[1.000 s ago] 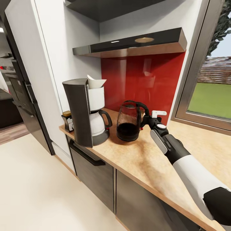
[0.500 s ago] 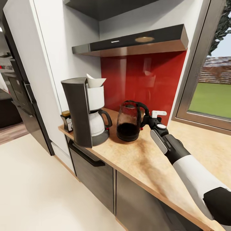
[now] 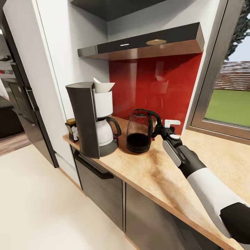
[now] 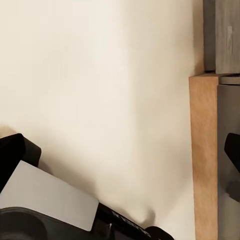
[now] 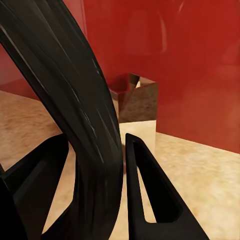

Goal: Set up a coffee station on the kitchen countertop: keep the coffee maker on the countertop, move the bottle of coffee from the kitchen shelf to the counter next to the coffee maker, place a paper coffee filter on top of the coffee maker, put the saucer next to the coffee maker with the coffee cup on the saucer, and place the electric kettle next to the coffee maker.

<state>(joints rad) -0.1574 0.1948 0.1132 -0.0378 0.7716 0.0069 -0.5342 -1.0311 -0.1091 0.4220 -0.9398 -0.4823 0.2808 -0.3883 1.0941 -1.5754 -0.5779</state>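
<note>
White rt forearm [image 3: 211, 191], dark grey wrist w/ silver panel, black elbow, black jaws

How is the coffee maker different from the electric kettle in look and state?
The coffee maker is tall, opaque dark grey and white, and free; the electric kettle is shorter, clear glass, with its handle between the right gripper fingers. The coffee maker carries a paper coffee filter; the kettle has a black lid. Both stand on the countertop.

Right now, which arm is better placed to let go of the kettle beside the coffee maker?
The right. Its gripper already straddles the kettle handle, and the kettle stands on the countertop beside the coffee maker.
</note>
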